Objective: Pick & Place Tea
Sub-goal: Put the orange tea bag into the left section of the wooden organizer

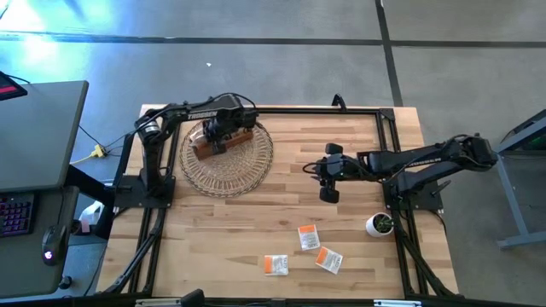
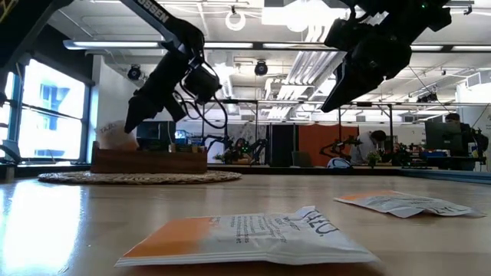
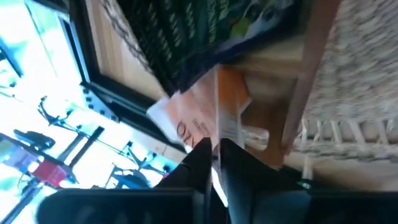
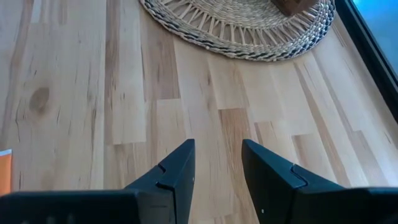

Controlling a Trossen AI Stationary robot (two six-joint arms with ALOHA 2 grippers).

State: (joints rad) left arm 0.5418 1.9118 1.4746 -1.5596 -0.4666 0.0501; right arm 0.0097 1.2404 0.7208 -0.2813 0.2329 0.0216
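Note:
My left gripper (image 1: 220, 136) is over the brown wooden box (image 1: 223, 141) on the round woven mat (image 1: 227, 159), shut on a white and orange tea sachet (image 3: 202, 121). Dark sachets with green print (image 3: 199, 31) lie in the neighbouring compartment. In the low view the sachet (image 2: 115, 138) stands up out of the box's end (image 2: 149, 159) below my left gripper (image 2: 132, 121). Three more white and orange sachets (image 1: 308, 237) (image 1: 275, 265) (image 1: 329, 259) lie flat near the table's near edge. My right gripper (image 1: 328, 181) hangs open above bare table mid-right (image 4: 217, 168). My left gripper pinches the white and orange sachet by its upper edge (image 3: 217, 138) between its two fingers (image 3: 236, 163), coming from above and slanting down. The sachet stands roughly upright, its lower part inside a compartment of the box. Whether it rests on the box floor is hidden.
A small white pot with a plant (image 1: 380, 224) stands by the right arm's base. A black frame (image 1: 281, 111) runs along the table's far and side edges. Open wood lies between the mat and the loose sachets. A person sits far behind the table (image 2: 377, 144).

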